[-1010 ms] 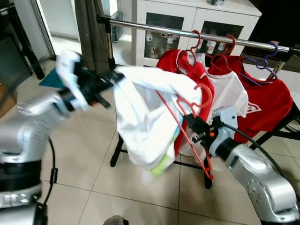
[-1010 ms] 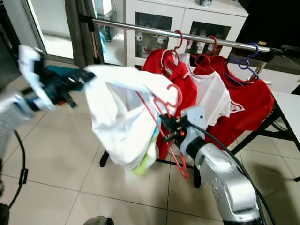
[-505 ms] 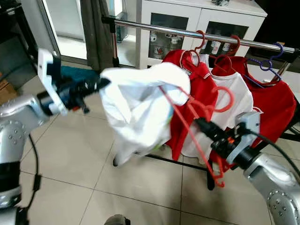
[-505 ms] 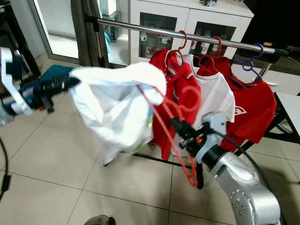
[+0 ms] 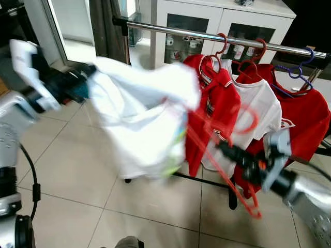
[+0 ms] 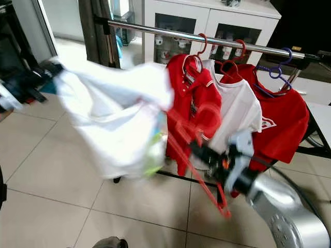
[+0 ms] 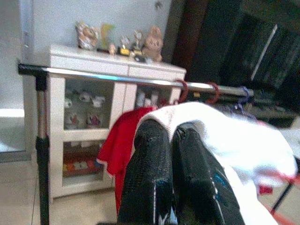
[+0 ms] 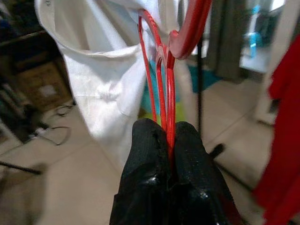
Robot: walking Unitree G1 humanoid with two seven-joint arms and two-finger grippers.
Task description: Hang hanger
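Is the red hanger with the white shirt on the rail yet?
Off. The right gripper clamps the red hanger below the rail.

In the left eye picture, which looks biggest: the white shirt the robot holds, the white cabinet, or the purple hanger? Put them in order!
1. white shirt, though it is nearest the camera
2. white cabinet, partly cut off and farther back
3. purple hanger

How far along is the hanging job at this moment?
Not done: the white shirt isn't yet on the red hanger. In hand: the right tool is shut on the hanger's wire, and the left tool pinches the shirt's other end, holding it spread. Left: getting the shirt onto the hanger, then hooking the hanger onto the rail, beside the shirts already hanging.
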